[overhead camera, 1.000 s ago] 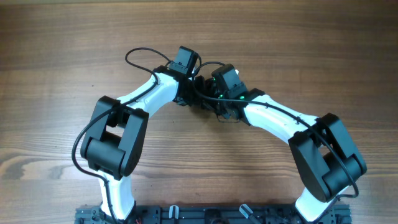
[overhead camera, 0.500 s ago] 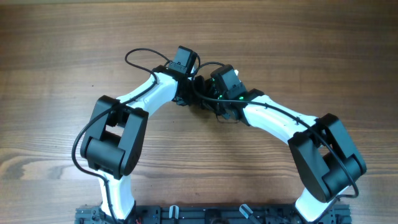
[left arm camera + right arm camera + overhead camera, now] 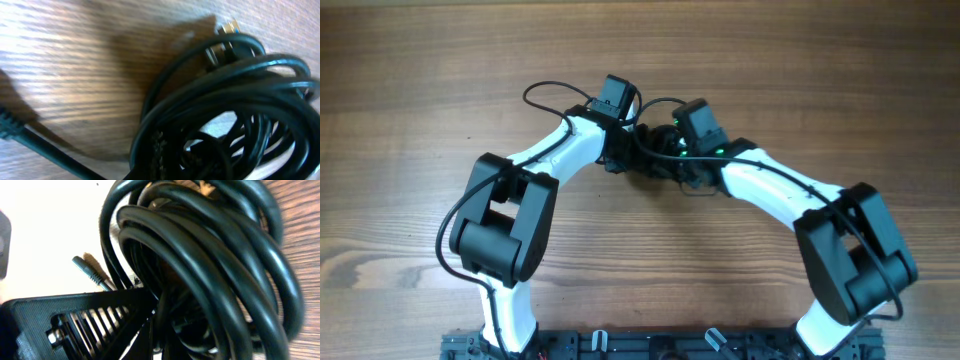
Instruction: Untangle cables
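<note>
1. The cables (image 3: 650, 148) are one tight black bunch at the middle of the desk (image 3: 420, 60), a bit nearer the far edge than the near edge. They are wedged between the two arm tips.
2. The left gripper (image 3: 623, 152) sits just on the left-edge side of the bunch and the right gripper (image 3: 672, 160) just on the right-edge side. Both look about equally near, with no gap visible from overhead.
3. Left wrist view: the coil (image 3: 225, 100) fills the lower right, loops stacked, with bare wood to its left. A plug end (image 3: 231, 26) pokes out at the coil's top. No fingers are clearly shown, so I cannot tell whether the left claw is apart or clamped.
4. Right wrist view: the coil (image 3: 200, 255) fills most of the frame. One ribbed black finger (image 3: 75, 325) comes in from the lower left, its tip touching the strands, and a small plug (image 3: 86, 268) lies just beside it. The second finger is mostly hidden, but this claw is clamped.
5. Key relation: the bunch has no clear long axis; it is a round coil lying on the line between the claws, which runs left edge to right edge.
6. Judgement: the next pull likely has to go apart along that line, and the stacked loops could cinch tighter rather than open.
</note>
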Controlling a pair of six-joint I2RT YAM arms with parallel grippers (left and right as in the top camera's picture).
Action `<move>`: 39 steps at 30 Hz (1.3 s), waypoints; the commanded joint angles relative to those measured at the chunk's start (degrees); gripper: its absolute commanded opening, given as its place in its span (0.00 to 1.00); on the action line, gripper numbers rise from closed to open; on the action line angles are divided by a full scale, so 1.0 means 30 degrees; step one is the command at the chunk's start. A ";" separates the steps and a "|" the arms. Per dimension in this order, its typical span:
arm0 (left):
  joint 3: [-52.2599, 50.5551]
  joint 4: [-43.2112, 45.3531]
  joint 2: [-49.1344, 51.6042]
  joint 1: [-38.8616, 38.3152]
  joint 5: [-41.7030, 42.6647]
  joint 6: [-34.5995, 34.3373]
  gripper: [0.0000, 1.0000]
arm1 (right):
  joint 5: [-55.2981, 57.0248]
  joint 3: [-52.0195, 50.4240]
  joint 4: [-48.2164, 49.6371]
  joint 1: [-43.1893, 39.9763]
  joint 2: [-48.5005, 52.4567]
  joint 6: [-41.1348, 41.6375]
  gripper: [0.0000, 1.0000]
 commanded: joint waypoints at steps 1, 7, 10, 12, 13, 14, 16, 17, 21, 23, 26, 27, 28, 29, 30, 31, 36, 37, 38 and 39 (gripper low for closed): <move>-0.0168 0.0117 0.0525 -0.0386 0.0969 0.0080 0.04 | -0.3497 -0.0240 -0.0095 -0.0685 -0.1239 -0.2958 0.04; -0.0168 0.0372 0.0525 -0.0386 -0.0219 0.0073 0.04 | -0.7992 -0.0240 -0.0204 -0.0823 -0.1362 -0.4838 0.04; -0.0168 0.0372 0.0532 -0.0386 -0.0984 0.0080 0.04 | -0.8961 -0.0240 -0.0189 -0.0823 -0.1362 -0.5515 0.04; -0.0168 0.0364 0.0532 -0.0386 -0.1639 0.0087 0.04 | -0.9398 -0.0240 -0.0197 -0.0954 -0.1384 -0.5989 0.04; -0.0182 0.0372 0.0532 -0.0386 -0.1953 0.0080 0.04 | -0.9668 -0.0240 -0.0226 -0.1100 -0.1384 -0.5982 0.04; -0.0248 0.0386 0.0532 -0.0386 -0.2266 0.0080 0.04 | -0.9930 -0.0240 -0.0255 -0.1290 -0.1384 -0.5960 0.04; -0.0350 0.0372 0.0539 -0.0386 -0.2718 0.0087 0.04 | -1.0965 -0.0240 -0.0248 -0.1800 -0.1384 -0.5960 0.04; -0.0415 0.0357 0.0561 -0.0386 -0.2907 0.0087 0.04 | -1.1708 -0.0240 -0.0226 -0.2120 -0.1384 -0.5960 0.04; -0.0758 0.0372 0.0561 -0.0386 -0.3483 0.0087 0.04 | -1.5307 -0.0240 0.0189 -0.3512 -0.1384 -0.5880 0.04; -0.0947 0.0495 0.0561 -0.0386 -0.3548 0.0087 0.04 | -1.6823 -0.0240 0.0612 -0.4116 -0.1384 -0.5836 0.04; -0.1107 0.0670 0.0568 -0.0386 -0.3555 0.0095 0.04 | -1.7777 -0.0240 0.0714 -0.5005 -0.1384 -0.5843 0.04; -0.1137 0.0685 0.0568 -0.0386 -0.3555 0.0087 0.04 | -1.7857 -0.0248 0.0678 -0.5406 -0.1384 -0.5836 0.04; -0.1137 0.0685 0.0568 -0.0386 -0.3555 0.0095 0.04 | -1.7857 -0.0240 0.0678 -0.5661 -0.1384 -0.5829 0.04; -0.1137 0.0670 0.0568 -0.0386 -0.3563 0.0095 0.04 | -1.7857 -0.0240 0.0685 -0.5996 -0.1384 -0.5799 0.04; -0.1137 0.0656 0.0568 -0.0386 -0.3570 0.0102 0.04 | -1.7857 -0.0240 0.0692 -0.6521 -0.1384 -0.5530 0.04; -0.1137 0.0648 0.0568 -0.0386 -0.3636 0.0102 0.04 | -1.7857 -0.0240 0.0692 -0.6958 -0.1384 -0.5173 0.04; -0.1137 0.0525 0.0568 -0.0386 -0.4408 0.0102 0.04 | -1.8236 -0.0240 0.0699 -0.8684 -0.1384 -0.4182 0.04; -0.1137 0.0525 0.0568 -0.0386 -0.4408 0.0102 0.04 | -1.8280 -0.0240 0.0692 -0.8954 -0.1384 -0.4175 0.04; -0.1137 0.0532 0.0568 -0.0386 -0.4408 0.0095 0.04 | -1.8294 -0.0240 0.0692 -0.9107 -0.1384 -0.4182 0.04; -0.1137 0.0539 0.0561 -0.0386 -0.4408 0.0095 0.04 | -1.8294 -0.0240 0.0678 -0.9282 -0.1384 -0.4189 0.04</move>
